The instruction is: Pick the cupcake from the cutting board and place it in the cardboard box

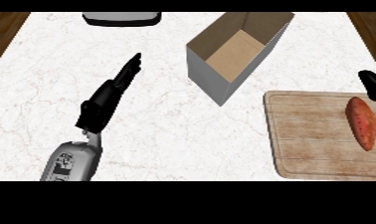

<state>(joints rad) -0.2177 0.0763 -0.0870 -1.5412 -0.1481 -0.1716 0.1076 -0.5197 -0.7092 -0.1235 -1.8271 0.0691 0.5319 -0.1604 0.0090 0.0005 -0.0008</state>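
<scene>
An open cardboard box [236,55] stands on the white marble counter at upper middle, and its inside looks empty. To the lower right lies a wooden cutting board [312,141]. Near the board's right edge rests an elongated reddish-orange item [361,123] that looks like a sweet potato; no cupcake shows. My left hand [109,96] hovers over the counter left of the box, open, fingers straight and pointing up-right, holding nothing. Only a black bit of my right hand [367,82] shows at the right edge, just above the board.
A dark-rimmed grey object [121,18] sits at the counter's far edge, upper left. Brown wood shows beyond the counter at both upper corners. Bare marble lies between my left hand and the box.
</scene>
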